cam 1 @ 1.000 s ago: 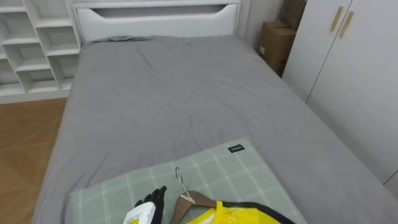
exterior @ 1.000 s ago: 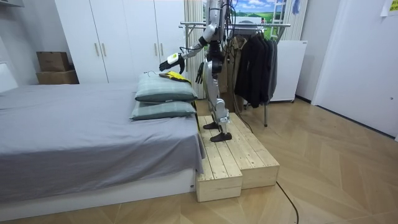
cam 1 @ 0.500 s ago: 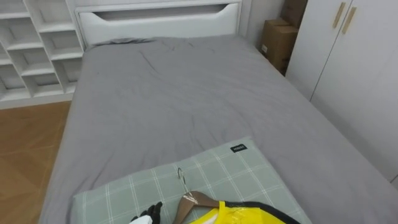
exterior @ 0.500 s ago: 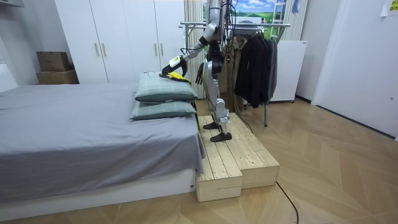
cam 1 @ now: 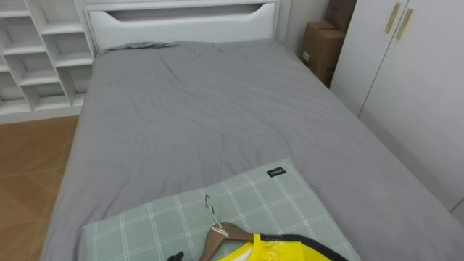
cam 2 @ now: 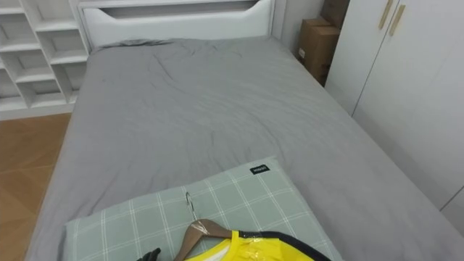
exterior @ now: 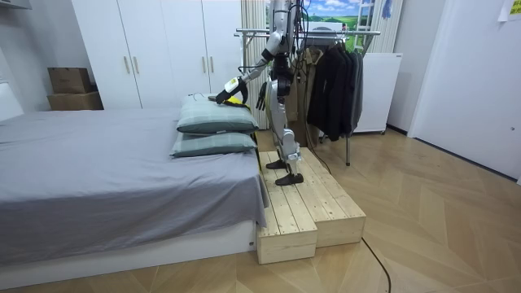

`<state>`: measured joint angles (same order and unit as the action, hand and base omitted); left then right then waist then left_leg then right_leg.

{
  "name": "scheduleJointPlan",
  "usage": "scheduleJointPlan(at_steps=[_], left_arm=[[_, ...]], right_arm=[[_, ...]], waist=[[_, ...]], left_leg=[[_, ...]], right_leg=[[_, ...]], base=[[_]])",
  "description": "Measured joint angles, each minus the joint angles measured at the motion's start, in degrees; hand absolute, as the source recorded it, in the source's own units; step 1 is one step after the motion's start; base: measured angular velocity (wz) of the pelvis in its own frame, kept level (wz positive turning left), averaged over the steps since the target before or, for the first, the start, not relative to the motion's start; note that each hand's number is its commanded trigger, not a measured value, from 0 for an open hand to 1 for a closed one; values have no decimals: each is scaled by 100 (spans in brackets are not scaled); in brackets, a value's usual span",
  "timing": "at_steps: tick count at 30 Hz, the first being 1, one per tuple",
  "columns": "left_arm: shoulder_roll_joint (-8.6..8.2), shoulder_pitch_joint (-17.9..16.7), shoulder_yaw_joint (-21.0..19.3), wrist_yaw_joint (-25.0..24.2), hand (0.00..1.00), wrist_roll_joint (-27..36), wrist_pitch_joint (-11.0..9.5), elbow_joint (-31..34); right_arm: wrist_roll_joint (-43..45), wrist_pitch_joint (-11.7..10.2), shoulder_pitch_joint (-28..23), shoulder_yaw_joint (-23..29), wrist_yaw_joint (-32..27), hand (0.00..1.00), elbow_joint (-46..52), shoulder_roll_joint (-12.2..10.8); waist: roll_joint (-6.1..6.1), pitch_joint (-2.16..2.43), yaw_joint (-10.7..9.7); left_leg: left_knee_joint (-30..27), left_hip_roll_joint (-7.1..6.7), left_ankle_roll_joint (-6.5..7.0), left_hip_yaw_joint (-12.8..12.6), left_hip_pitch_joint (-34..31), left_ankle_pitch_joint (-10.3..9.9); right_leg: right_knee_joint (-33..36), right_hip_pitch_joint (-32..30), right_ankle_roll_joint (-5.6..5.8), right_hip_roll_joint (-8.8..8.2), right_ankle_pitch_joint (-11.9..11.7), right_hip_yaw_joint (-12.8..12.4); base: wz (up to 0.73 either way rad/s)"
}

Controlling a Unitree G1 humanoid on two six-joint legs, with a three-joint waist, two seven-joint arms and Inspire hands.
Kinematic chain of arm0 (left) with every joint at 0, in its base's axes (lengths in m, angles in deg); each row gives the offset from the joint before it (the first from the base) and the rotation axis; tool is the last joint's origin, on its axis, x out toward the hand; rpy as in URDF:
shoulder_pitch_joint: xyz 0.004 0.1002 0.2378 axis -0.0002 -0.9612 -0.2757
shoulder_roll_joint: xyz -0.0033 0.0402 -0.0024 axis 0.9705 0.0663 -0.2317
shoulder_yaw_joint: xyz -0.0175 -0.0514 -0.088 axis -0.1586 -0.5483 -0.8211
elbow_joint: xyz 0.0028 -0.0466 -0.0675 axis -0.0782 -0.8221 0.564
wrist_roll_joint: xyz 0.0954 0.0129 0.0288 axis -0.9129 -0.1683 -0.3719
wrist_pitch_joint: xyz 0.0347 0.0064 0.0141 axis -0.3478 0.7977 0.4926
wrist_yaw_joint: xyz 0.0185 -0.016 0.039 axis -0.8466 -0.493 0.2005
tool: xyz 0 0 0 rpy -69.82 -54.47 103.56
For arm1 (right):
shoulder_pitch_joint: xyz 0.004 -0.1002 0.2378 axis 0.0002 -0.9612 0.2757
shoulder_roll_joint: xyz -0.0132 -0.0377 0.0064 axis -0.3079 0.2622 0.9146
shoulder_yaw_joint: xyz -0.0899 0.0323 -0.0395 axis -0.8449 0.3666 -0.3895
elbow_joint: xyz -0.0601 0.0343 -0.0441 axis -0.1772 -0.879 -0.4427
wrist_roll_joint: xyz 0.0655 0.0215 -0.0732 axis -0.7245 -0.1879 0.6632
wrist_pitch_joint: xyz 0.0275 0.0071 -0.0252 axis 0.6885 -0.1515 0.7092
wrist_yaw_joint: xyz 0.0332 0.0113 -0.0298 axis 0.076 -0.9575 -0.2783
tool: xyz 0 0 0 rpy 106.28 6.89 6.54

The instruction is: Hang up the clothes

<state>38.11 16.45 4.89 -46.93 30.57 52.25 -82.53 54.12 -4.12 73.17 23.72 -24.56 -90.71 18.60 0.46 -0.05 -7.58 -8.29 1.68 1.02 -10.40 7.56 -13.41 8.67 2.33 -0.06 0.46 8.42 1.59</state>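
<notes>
Yellow, likely soft and light, the garment (cam 1: 279, 252) lies on its wooden hanger (cam 1: 226, 233) just right of the left hand (cam 1: 176, 257), which is open and empty. Best taken at the stiff hanger neck below the hook (cam 1: 209, 206). Checked pillow (cam 1: 145, 225) underneath; the grey bed (cam 1: 203, 109) beyond leaves room. Right hand (exterior: 261, 96) hangs idle.

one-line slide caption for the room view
Robot on a wooden platform reaches its left hand to a yellow garment on stacked pillows, clothes rack behind.

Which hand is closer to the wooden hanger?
Left. The left hand is just beside the wooden hanger, on its left; the right hand hangs down by the robot's side.
</notes>
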Motion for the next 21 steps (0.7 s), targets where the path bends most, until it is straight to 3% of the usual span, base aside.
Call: scheduleJointPlan(at_steps=[21], left_arm=[[-31, 0, 2, 1, 0, 8, -1, -3]], right_arm=[[-89, 0, 8, -78, 4, 0, -13, -19]], waist=[[35, -12, -1]], left_leg=[[1, 2, 0, -50, -18, 0]], right_leg=[[0, -43, 0, 5, 0, -58]], base=[[-1]])
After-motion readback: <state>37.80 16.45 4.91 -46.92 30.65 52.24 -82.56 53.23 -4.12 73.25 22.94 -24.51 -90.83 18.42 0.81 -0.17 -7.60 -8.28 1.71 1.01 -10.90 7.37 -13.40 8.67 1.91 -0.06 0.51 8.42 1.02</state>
